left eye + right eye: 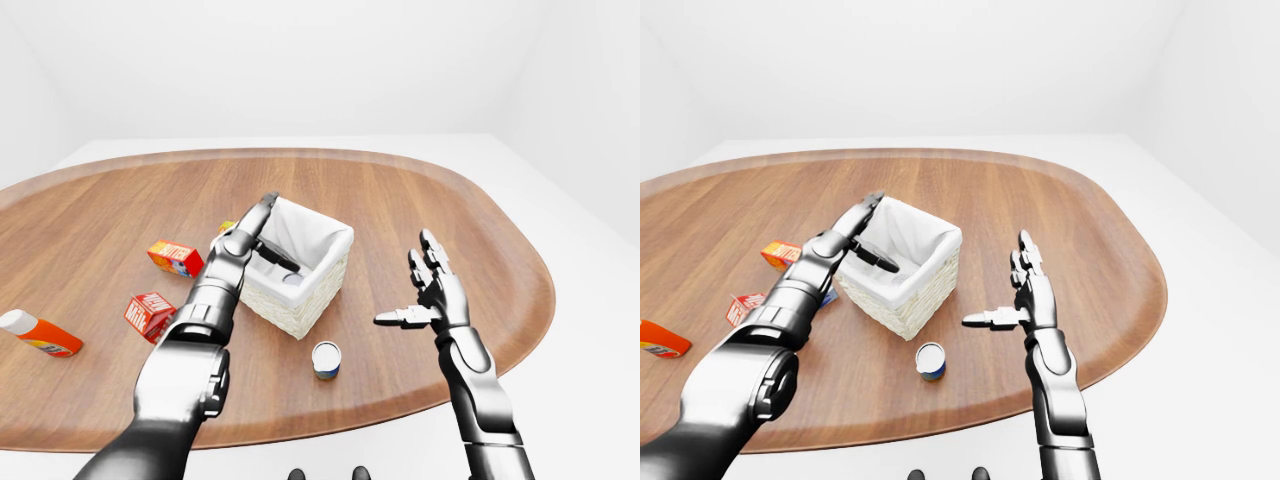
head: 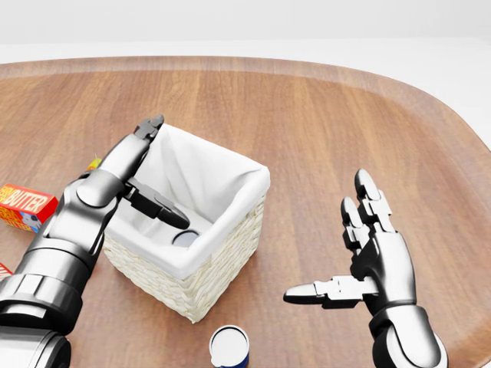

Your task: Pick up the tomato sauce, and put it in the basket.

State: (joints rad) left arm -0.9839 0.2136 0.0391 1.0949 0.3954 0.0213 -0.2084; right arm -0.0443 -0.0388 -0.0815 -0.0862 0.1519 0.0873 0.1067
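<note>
Fingers spread wide, the left hand (image 2: 142, 172) hangs over the white-lined basket (image 2: 230, 257) at centre frame. Inside, near the bottom, a round can top (image 2: 186, 238) shows, possibly the tomato sauce. Right hand (image 2: 372, 257) stands open, lower right, holding nothing.

Glossy silver arms, black-jointed fingers (image 2: 367, 186).

Tomato sauce (image 2: 186, 238): small can, round grey top showing, upright on the floor of the basket. Basket (image 2: 230, 253): square white wicker, white cloth liner, upright at the counter's centre, open top.
</note>
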